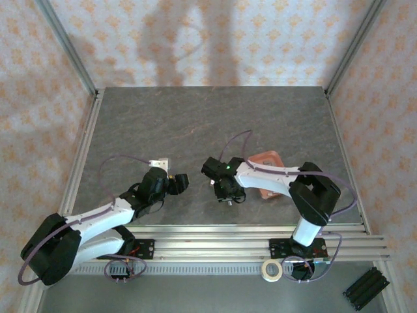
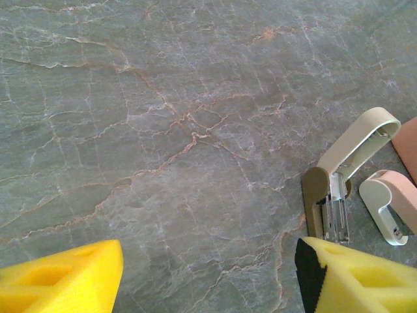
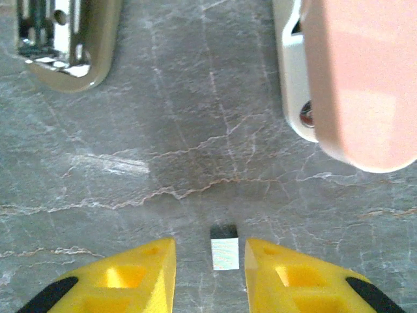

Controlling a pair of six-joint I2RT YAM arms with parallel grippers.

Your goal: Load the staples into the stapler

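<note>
My right gripper (image 3: 210,253) stood slightly open, a staple strip (image 3: 225,254) loose between its fingers (image 3: 130,277) on the table (image 3: 195,130), just near of the opened stapler (image 3: 65,49), left gripper (image 2: 208,257) wide and empty; a skewed close could've flicked or tilted the strip before loading.

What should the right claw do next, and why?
Probably close gently on the staple strip. It lies between the right claw's fingers with gaps on both sides, ungripped, and the stapler lies open just ahead, ready for loading.
</note>
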